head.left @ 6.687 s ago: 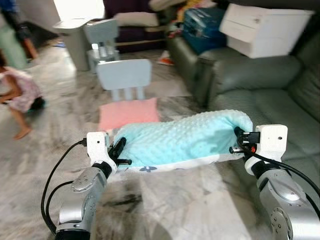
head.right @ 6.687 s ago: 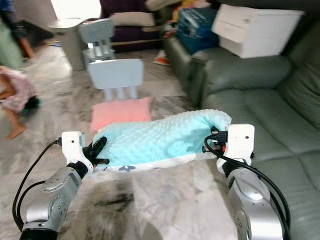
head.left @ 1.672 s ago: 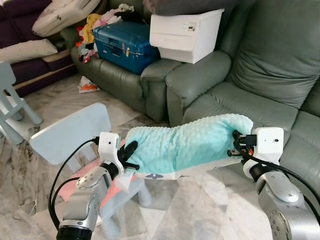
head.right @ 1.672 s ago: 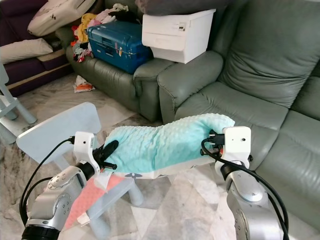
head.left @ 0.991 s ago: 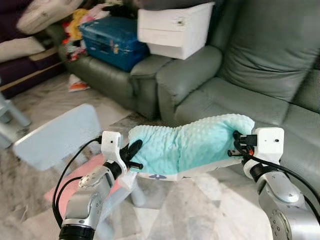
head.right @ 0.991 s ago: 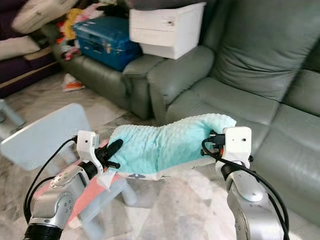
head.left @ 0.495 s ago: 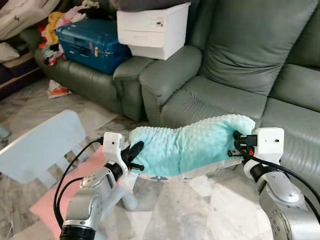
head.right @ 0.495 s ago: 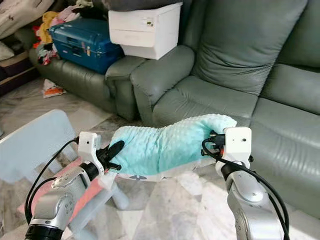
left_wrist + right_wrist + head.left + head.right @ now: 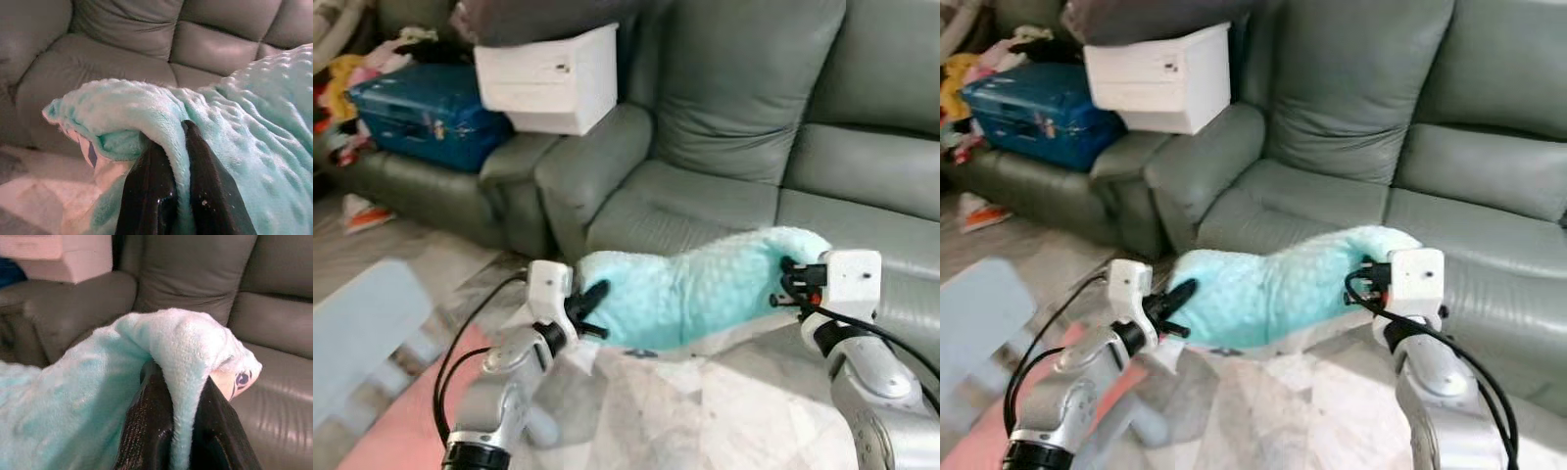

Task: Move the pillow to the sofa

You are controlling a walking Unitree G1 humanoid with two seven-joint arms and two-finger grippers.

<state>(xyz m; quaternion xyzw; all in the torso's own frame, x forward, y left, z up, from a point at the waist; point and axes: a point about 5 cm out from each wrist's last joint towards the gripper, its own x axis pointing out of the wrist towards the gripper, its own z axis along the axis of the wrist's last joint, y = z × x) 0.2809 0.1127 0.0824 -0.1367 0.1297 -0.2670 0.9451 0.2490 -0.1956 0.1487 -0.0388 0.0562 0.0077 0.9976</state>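
Mint-green dimpled plush pillow point(image 9: 700, 289) slung between left gripper point(image 9: 588, 311) and right gripper point(image 9: 787, 279), each clenched on one end, level for lowering onto grey-green leather sofa point(image 9: 724, 196).

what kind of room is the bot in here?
Most likely a lived-in home living room: a green leather sofa, a marble-patterned floor, and clutter beside it, a white storage box and a blue suitcase.
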